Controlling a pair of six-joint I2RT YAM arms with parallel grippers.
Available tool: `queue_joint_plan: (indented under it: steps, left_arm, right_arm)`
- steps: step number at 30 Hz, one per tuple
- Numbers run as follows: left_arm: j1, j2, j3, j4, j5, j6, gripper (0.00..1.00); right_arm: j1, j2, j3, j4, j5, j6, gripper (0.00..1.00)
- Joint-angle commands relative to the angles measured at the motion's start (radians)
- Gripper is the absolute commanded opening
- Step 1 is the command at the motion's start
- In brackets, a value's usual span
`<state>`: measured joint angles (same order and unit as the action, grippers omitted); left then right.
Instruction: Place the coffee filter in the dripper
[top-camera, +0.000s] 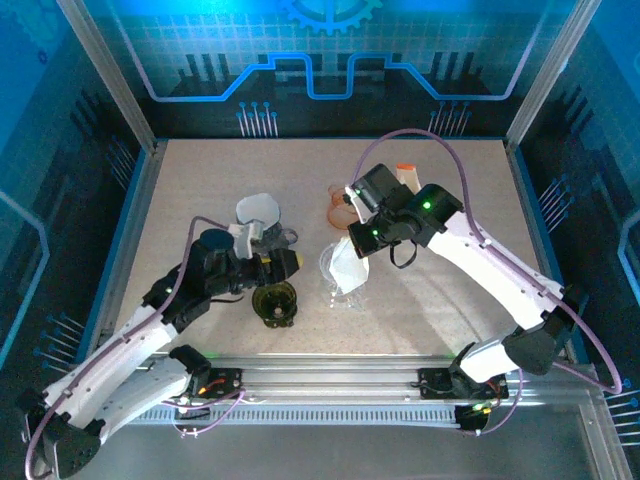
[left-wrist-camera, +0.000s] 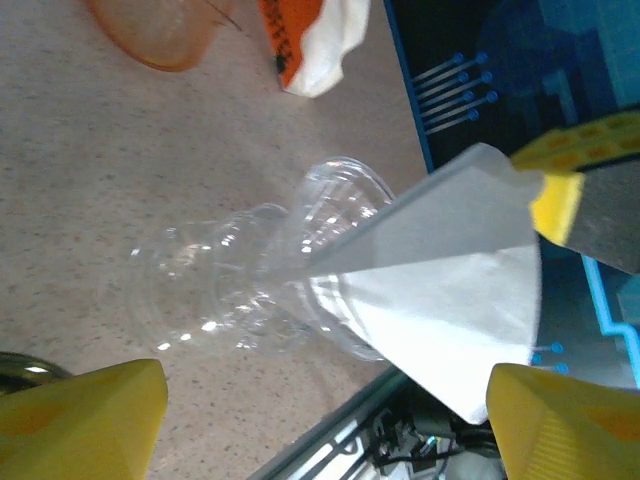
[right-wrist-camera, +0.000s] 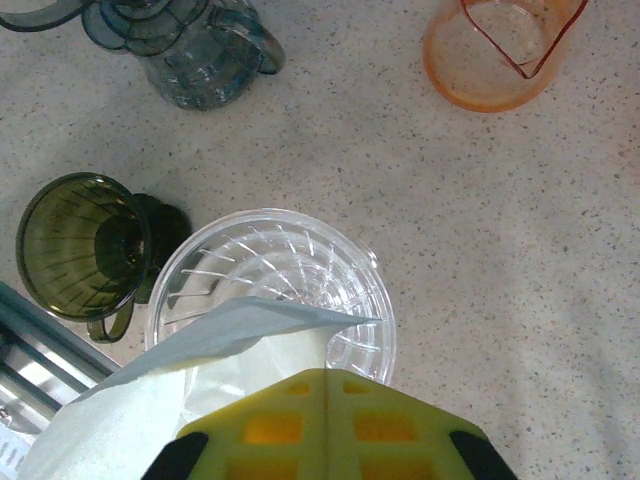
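Observation:
The white paper coffee filter (right-wrist-camera: 180, 380) hangs pinched in my right gripper (right-wrist-camera: 327, 378), whose yellow fingers are pressed together on its edge. Its pointed fold reaches over the rim of the clear ribbed dripper (right-wrist-camera: 275, 270) standing on a clear glass server directly below. From above, the right gripper (top-camera: 352, 247) holds the filter (top-camera: 343, 264) over the dripper (top-camera: 346, 292). My left gripper (left-wrist-camera: 325, 385) is open, fingers wide apart, facing the dripper (left-wrist-camera: 250, 280) and the filter (left-wrist-camera: 450, 290) from the side. In the top view the left gripper (top-camera: 288, 262) sits left of the dripper, apart from it.
An olive green dripper (top-camera: 277, 303) stands just left of the clear one, close to the left gripper. A blue-grey glass piece (right-wrist-camera: 200, 50) lies behind it, with a white paper (top-camera: 257, 210) next to it. An orange beaker (right-wrist-camera: 500, 50) and an orange-white pack (left-wrist-camera: 310, 40) are at the back.

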<state>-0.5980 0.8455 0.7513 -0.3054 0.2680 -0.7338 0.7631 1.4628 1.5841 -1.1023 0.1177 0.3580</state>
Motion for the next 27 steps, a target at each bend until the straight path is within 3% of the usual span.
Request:
queue_joint_plan:
  steps: [1, 6, 12, 19, 27]
  left_arm:
    - [-0.064, 0.045, 0.084, 0.053, -0.026, 0.070, 0.88]
    - [-0.141, 0.109, 0.147, 0.099, -0.048, 0.113, 0.89]
    - [-0.196, 0.183, 0.207, 0.054, -0.114, 0.144, 0.61]
    - [-0.207, 0.235, 0.217, 0.049, -0.118, 0.148, 0.60]
    - [-0.207, 0.276, 0.233, -0.005, -0.165, 0.143, 0.43]
  right_arm:
    - [0.025, 0.010, 0.033, -0.016, 0.038, -0.013, 0.00]
    - [0.033, 0.011, 0.030, -0.012, 0.050, -0.014, 0.00]
    - [0.035, 0.008, 0.017, 0.006, 0.046, -0.012, 0.00]
    - [0.036, 0.006, 0.003, 0.024, 0.042, -0.015, 0.00]
    - [0.036, -0.011, -0.012, 0.036, 0.046, -0.019, 0.00]
